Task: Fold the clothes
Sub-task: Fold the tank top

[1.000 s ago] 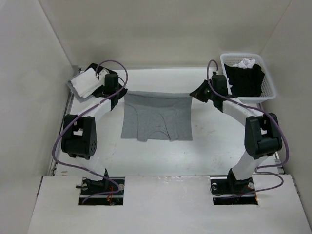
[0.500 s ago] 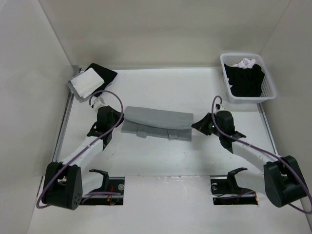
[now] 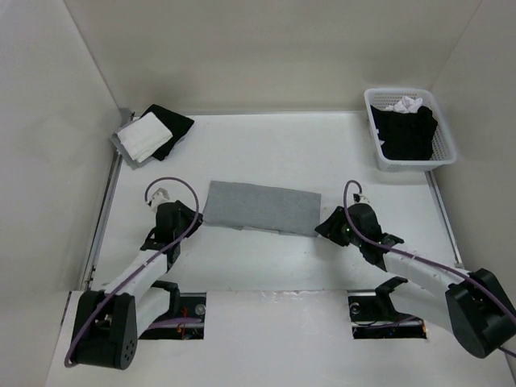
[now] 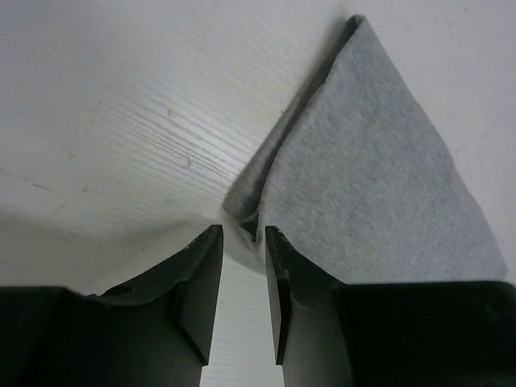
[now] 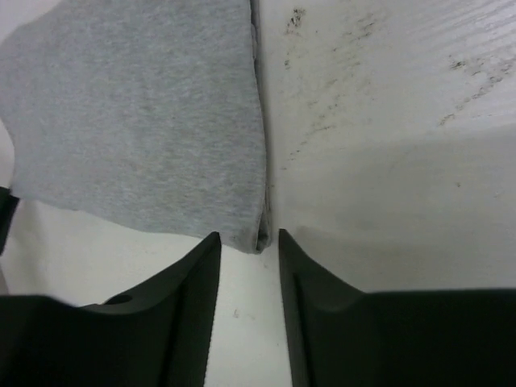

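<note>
The sleeveless grey top [image 3: 260, 207] is laid folded into a long flat band across the middle of the tabletop [image 3: 266, 153], slightly slanted, with its right end nearer the near edge than its left end. A thin strip of a lower layer is seen along its near edge.

The left gripper [image 3: 190, 219] is lowered at the band's near left corner. In the left wrist view its 2 fingers [image 4: 201, 282] are parted by a narrow gap, and the folded corner of the fabric lies just at their tips, not pinched. The right gripper [image 3: 326, 226] is lowered at the band's near right corner. In the right wrist view its jaws are held a little wider apart, and the corner of the fabric lies just ahead of the gap, unclamped.

At the far right corner of the tabletop a white plastic basket [image 3: 415, 164] is placed, holding black clothing [image 3: 407, 133] and a crumpled white cloth [image 3: 403, 104]. At the far left corner a white folded cloth [image 3: 143, 135] is laid on a black garment [image 3: 173, 122]. Both groups lie well apart from the top and from both arms.
</note>
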You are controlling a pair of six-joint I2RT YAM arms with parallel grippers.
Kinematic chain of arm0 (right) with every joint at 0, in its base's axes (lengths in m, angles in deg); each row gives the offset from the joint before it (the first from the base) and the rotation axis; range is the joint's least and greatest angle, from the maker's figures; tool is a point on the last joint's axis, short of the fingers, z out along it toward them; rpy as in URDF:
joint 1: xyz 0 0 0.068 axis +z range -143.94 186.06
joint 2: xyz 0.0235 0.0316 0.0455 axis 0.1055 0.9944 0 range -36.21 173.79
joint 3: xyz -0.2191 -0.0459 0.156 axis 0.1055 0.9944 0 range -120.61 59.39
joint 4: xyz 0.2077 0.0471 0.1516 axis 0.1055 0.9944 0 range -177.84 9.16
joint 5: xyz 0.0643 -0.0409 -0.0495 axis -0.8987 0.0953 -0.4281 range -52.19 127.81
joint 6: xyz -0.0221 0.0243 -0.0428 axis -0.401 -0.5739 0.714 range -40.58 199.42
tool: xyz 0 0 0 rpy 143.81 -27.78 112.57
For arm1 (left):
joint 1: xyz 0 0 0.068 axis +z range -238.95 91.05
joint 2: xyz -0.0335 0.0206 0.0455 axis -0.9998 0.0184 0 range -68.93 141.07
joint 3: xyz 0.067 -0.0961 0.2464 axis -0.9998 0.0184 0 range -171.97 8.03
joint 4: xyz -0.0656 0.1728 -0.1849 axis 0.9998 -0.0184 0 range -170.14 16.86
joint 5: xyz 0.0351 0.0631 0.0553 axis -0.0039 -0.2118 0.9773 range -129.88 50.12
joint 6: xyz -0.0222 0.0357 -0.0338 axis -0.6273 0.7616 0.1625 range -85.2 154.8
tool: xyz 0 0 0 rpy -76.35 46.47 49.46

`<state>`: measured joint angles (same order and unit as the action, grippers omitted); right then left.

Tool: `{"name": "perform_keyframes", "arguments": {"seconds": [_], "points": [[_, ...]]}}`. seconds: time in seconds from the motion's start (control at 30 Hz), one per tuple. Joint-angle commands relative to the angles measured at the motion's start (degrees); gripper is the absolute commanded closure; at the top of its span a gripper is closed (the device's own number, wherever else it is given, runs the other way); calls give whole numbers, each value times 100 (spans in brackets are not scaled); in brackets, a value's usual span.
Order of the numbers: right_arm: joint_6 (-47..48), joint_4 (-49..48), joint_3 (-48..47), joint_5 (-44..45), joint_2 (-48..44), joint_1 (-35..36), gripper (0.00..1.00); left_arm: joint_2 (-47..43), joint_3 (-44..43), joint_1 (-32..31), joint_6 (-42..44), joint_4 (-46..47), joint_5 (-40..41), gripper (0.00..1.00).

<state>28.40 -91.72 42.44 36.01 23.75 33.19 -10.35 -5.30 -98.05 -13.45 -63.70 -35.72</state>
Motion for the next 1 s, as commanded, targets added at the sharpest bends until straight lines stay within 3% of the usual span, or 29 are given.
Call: {"name": "perform_keyframes", "arguments": {"seconds": [0.0, 0.13, 0.27, 0.43, 0.53, 0.6, 0.67, 0.8, 0.97], "points": [[13, -43, -28, 329, -248, 43, 54, -636, -4, 246, -18, 130, -153, 73], [66, -340, -1, 58, -109, -301, 46, -946, -144, 238, -18, -11, -82, 73], [75, -990, -115, -355, 847, -477, 49, -657, -250, 54, -97, 164, -144, 73], [-275, -2185, -212, -1006, 2009, -555, 71, -384, -267, -350, -202, 498, -91, 73], [-487, -2477, -247, -1007, 2116, -740, 93, -313, -302, -657, -264, 621, -4, 73], [-540, -2486, -204, -910, 1863, -846, 99, -287, -346, -912, -290, 639, 84, 74], [-523, -2277, -81, -717, 1310, -960, 100, -278, -399, -1219, -325, 639, 198, 75], [-146, -767, -141, -225, -184, -1110, 100, -330, -496, -1791, -439, 639, 436, 75], [548, 1229, -1185, 609, -1399, -935, 100, -313, -645, -2257, -545, 639, 498, 75]]}}
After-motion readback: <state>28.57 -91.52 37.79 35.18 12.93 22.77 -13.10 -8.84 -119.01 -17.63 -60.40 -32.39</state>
